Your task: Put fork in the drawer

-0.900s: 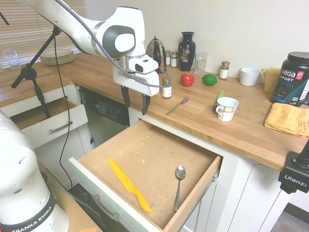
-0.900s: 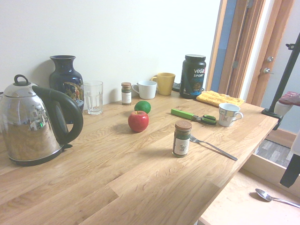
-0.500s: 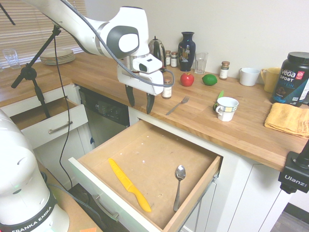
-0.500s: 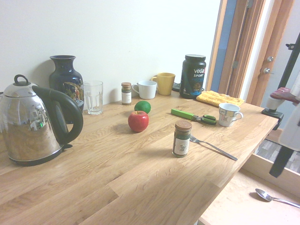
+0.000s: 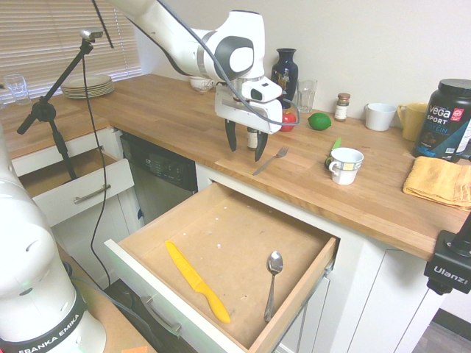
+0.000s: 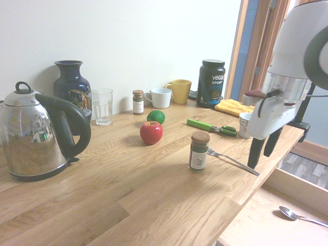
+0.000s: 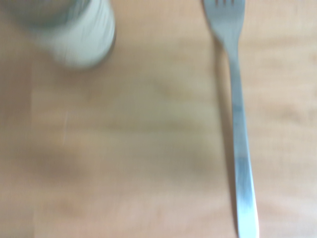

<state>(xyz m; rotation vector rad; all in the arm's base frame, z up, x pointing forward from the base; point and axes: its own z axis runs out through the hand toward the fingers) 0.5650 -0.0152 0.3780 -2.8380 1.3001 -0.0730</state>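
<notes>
So my claw [image 5: 245, 154] is wide open with nothing in it, hanging above the counter beside the slim silver metal fork [image 5: 271, 160], which is lying flat on the light wooden countertop [image 5: 213, 151]. Going by the first exterior view, with 12 at the top of the picture, the fork's tines point roughly to 2 and its handle to 8, and it's around 3 or 4 o'clock from my fingertips. I think the step in hand is lining up for the pick: I'd shift over the handle, turn so my fingers go down on either side of it, get really low because it's so thin, then close squarely across the metal. Coming in crooked would probably spin it or just pinch wood. Also gotta watch the small glass spice jar with the cork lid [image 6: 199, 152], near the tines at about 11 from the fork; a finger could easily tip it. The drop-off is the big white-fronted drawer with the light brown wooden bottom [image 5: 235, 228], pulled open at about 6 from the fork. It holds a yellow plastic knife [image 5: 193, 276] toward 8 and a silver spoon with an oval bowl [image 5: 274, 262] toward 4, plus a few tiny pale specks. There's bare bottom between them, so I'd lower the fork there and let go gently. The smaller white-fronted drawer [image 5: 81, 195] off at 8 or 9 is open too, but I can't tell what's in it.
</notes>
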